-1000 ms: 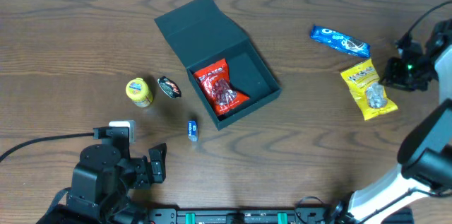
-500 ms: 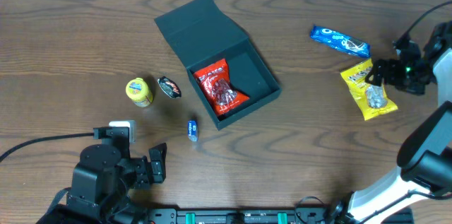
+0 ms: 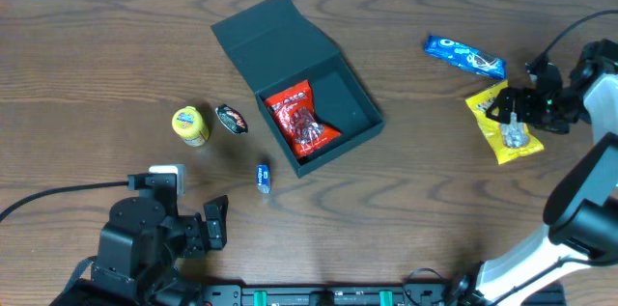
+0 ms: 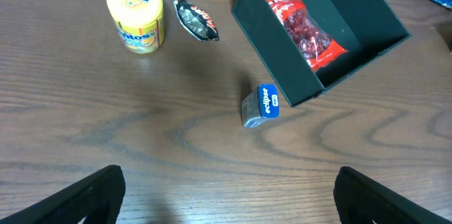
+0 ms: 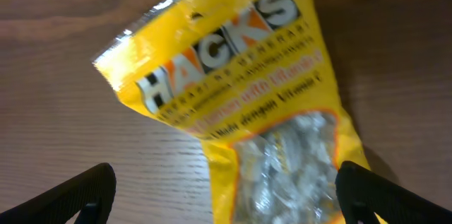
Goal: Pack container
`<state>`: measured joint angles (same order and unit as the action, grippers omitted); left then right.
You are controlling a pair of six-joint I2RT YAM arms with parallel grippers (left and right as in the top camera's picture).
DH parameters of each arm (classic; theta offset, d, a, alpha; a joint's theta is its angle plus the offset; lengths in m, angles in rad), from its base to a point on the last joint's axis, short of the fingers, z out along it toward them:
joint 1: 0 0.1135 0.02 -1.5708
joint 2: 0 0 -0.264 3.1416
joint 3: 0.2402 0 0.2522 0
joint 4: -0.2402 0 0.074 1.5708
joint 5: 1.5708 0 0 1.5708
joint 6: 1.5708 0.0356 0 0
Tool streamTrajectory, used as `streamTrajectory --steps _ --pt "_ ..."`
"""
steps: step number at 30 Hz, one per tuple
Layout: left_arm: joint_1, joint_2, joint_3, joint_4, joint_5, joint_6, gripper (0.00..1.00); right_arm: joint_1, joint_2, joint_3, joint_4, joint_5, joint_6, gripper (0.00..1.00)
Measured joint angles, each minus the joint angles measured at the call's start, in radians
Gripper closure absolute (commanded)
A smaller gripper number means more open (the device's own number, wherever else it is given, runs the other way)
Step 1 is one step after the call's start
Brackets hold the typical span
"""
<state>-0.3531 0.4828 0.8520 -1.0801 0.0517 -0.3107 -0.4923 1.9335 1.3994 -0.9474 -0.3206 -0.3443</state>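
Observation:
The dark teal container (image 3: 355, 101) stands open at mid-table, its flap lid (image 3: 273, 40) folded back, with a red snack packet (image 3: 302, 121) lying inside. The left wrist view shows the same container (image 4: 357, 13) and red packet (image 4: 304, 30). My right gripper (image 3: 506, 109) is open, low over a yellow Hacks packet (image 3: 504, 132) at the right. In its wrist view the fingers (image 5: 78, 196) stand on either side of that packet (image 5: 240, 90), not closed on it. At the near left my left gripper (image 3: 214, 223) is open and holds nothing (image 4: 229, 203).
A blue Oreo packet (image 3: 463, 55) lies behind the yellow one. Left of the container are a yellow Mentos tub (image 3: 190, 125), a small dark packet (image 3: 231, 119) and a small blue Eclipse box (image 3: 263, 177). The right arm's black and white links cross the near right part.
My right gripper has opened wide and moved left, from beside the yellow packet to over it. The left arm and the other things have not moved.

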Motion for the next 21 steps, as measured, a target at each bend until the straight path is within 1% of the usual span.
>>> streamTrajectory --steps 10,13,15,17,19,21 --pt "0.0 0.0 0.0 0.0 0.0 0.0 0.05 0.0 0.074 -0.002 0.026 0.025 0.002 0.01" --pt "0.0 0.0 0.0 0.0 0.0 0.0 0.05 0.0 0.074 -0.002 0.036 0.048 0.018 0.08" --pt "0.0 0.0 0.0 0.0 0.0 0.0 0.05 0.0 0.074 -0.002 0.042 0.064 0.029 0.16" --pt "0.0 0.0 0.0 0.0 0.0 0.0 0.04 0.0 0.074 -0.002 0.043 0.08 0.042 0.33" --pt "0.0 0.0 0.0 0.0 0.0 0.0 0.05 0.0 0.074 -0.002 0.043 0.088 0.05 0.41" --pt "0.0 0.0 0.0 0.0 0.0 0.0 0.05 0.0 0.074 -0.002 0.045 0.09 0.052 0.44"
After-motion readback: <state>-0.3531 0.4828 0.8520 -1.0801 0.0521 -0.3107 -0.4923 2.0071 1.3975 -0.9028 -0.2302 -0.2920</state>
